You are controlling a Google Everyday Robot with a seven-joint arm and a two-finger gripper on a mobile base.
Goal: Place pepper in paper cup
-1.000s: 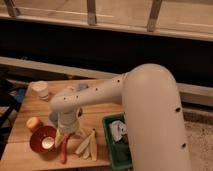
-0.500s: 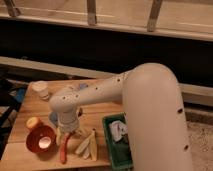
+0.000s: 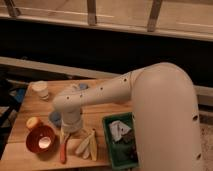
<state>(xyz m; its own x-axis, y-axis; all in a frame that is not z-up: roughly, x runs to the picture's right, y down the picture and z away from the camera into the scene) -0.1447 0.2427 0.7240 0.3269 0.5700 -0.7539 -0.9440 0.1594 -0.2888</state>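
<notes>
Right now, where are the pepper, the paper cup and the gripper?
pepper (image 3: 63, 150): camera view, middle of its orange-red body.
paper cup (image 3: 41, 93): camera view, its pale side wall.
gripper (image 3: 70, 131): camera view, arm's tip above the pepper.

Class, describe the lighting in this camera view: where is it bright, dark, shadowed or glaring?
Camera view: warm, dim light overall; a dark band lies behind the table; the white arm is brightest; a bright spot glares inside the orange bowl; the gripper, well above the upper end of the pepper, looks shaded beneath the arm.
</notes>
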